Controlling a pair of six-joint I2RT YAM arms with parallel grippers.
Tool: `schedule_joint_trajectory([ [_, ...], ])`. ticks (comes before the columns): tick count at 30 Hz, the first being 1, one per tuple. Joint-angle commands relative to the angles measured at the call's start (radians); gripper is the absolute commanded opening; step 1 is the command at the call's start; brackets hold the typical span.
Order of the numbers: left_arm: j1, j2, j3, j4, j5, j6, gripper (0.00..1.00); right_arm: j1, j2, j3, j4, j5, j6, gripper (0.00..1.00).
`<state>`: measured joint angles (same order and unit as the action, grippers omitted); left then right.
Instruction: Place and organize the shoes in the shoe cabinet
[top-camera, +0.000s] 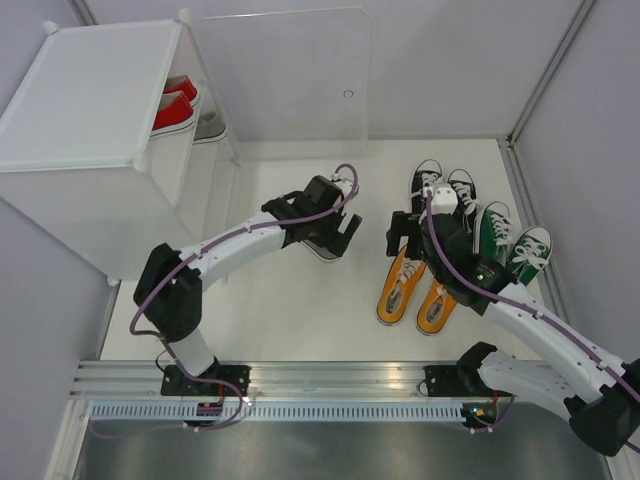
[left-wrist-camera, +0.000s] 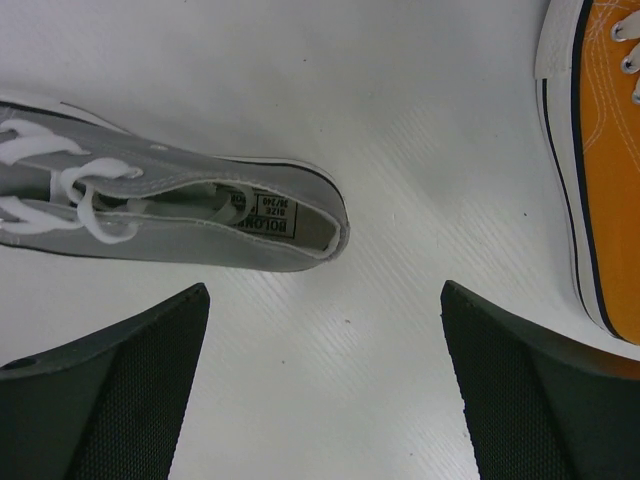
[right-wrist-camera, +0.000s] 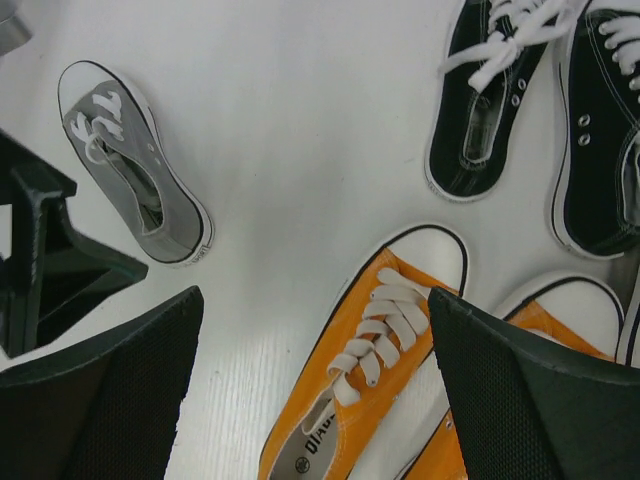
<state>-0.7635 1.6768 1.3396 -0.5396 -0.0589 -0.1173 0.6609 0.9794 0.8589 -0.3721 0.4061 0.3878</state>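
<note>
Left wrist cam: left gripper (left-wrist-camera: 325, 300) & right gripper (right-wrist-camera: 315, 300) jaws apart, empty. Ease your left fwd, straddle grey shoe (left-wrist-camera: 180, 215) heel, avoid orange shoe (left-wrist-camera: 605, 150).

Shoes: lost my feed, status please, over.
Left gripper, right gripper open, empty. Left by grey shoe, right above orange shoe. Red shoes in cabinet. Nothing blocking.

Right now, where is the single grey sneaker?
In the left wrist view the grey sneaker lies on the table just beyond the open left fingers, with one orange shoe to its right.
</note>
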Motion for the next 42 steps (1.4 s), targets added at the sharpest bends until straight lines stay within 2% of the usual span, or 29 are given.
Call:
schedule_joint_trajectory([
  [1,-0.008,0.079,0.091,0.03,0.044,0.108,0.99,0.0,-0.135,-0.092,0.056,0.054,0.097,0.97],
  [7,-0.013,0.201,0.13,0.044,0.08,0.148,0.91,0.0,-0.245,-0.184,0.079,0.08,0.111,0.96],
  [12,-0.025,0.264,0.127,0.05,0.096,0.169,0.88,0.0,-0.246,-0.198,0.085,0.091,0.089,0.97],
  [15,-0.028,0.287,0.133,0.052,0.094,0.174,0.82,0.0,-0.234,-0.204,0.093,0.077,0.082,0.96],
  [18,-0.036,0.293,0.125,0.053,0.099,0.18,0.73,0.0,-0.219,-0.207,0.094,0.071,0.077,0.96],
  [22,-0.046,0.288,0.093,0.053,0.079,0.179,0.51,0.0,-0.208,-0.215,0.098,0.077,0.065,0.96],
  [30,-0.046,0.25,0.026,0.055,0.015,0.128,0.2,0.0,-0.216,-0.225,0.105,0.094,0.062,0.95],
  [31,-0.045,0.245,0.023,0.053,0.013,0.13,0.12,0.0,-0.212,-0.225,0.105,0.096,0.063,0.96],
  [33,-0.045,0.236,0.026,0.053,0.007,0.128,0.03,0.002,-0.211,-0.227,0.102,0.1,0.063,0.95],
  [37,-0.027,0.173,0.059,0.038,0.017,0.156,0.02,0.0,-0.219,-0.231,0.098,0.1,0.063,0.95],
  [42,0.062,0.127,0.16,-0.028,0.054,0.194,0.02,0.0,-0.228,-0.236,0.102,0.102,0.063,0.95],
])
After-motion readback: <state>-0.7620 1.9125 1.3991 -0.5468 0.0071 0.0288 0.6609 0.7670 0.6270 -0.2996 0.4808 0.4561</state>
